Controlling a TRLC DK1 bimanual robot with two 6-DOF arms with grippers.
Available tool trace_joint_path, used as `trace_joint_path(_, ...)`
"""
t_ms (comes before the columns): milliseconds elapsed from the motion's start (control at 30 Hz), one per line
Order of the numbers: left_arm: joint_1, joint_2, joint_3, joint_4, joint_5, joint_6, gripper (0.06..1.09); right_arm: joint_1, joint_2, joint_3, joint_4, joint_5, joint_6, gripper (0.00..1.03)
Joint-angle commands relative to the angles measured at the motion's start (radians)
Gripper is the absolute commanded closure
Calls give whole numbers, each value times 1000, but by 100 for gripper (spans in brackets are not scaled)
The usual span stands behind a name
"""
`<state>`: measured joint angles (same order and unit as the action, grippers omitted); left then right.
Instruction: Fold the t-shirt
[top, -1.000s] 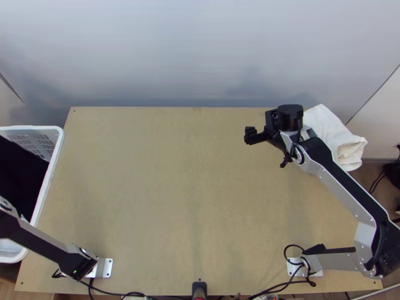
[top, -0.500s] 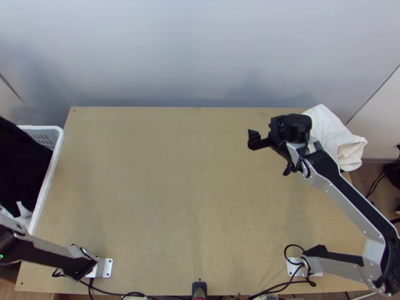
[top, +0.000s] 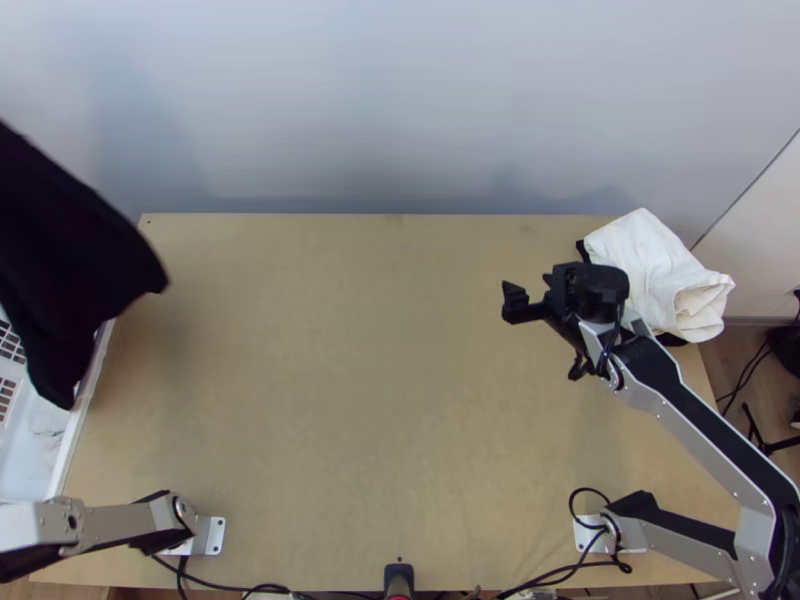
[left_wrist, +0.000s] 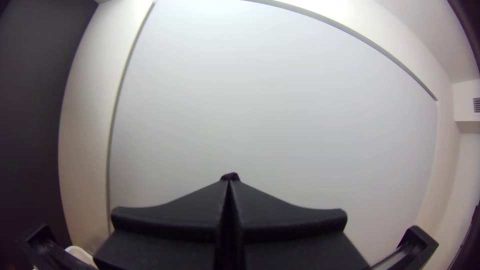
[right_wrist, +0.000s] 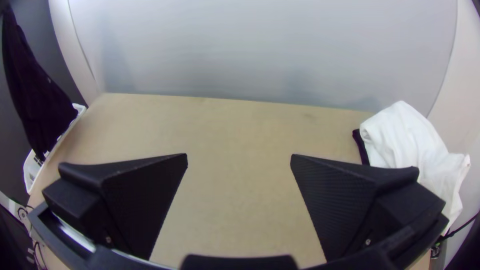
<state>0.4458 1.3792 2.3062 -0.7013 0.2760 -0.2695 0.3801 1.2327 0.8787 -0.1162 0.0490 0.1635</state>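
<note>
T-shirt (top: 75, 265), dark and unspread, hangs in loose folds from the left gripper (left_wrist: 230, 179), whose jaws are pressed together on what looks like a small pinch of fabric at their very tips. So slight a bite could let go if the cloth swings or snags, the weight all dragging below the jaws. Its lower end hangs near the rim of the white basket (top: 69, 450), under those jaws; whether they touch I cannot tell. A low, sideways carry might hook the cloth there and tip the basket. Dropped from one pinch, it would probably land bunched on the counter (top: 380, 400), sleeves buried. The right gripper (right_wrist: 239, 160) has its jaws spread with nothing between them, well apart from the shirt; closing blindly, they might catch two layers. Beside them lies a bunched white cloth (top: 655, 265), which a wide spreading sweep could disturb.
</note>
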Motion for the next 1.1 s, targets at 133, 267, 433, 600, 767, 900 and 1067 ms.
trace_joint_path(133, -690, -17, -74, -35, -320, 87, 105, -40, -84, -115, 33, 0, 51, 7)
trace_joint_path(267, -881, 40, -83, -33, -442, 99, 105, -52, -122, -162, 58, 0, 64, 7)
trace_joint_path(433, -1084, 146, -80, 16, -551, 118, 105, -76, -171, -224, 62, 0, 93, 7)
trace_joint_path(600, -1248, 290, 1, 126, -603, 193, 105, -113, -226, -290, 62, 0, 122, 7)
trace_joint_path(767, -1412, 386, 29, 261, -627, 293, 105, -136, -285, -351, 62, 0, 136, 7)
trace_joint_path(900, -1483, 446, 44, 361, -627, 325, 105, -162, -314, -400, 62, 0, 149, 7)
trace_joint_path(1067, -1521, 515, 67, 494, -627, 326, 105, -172, -365, -455, 62, 0, 157, 7)
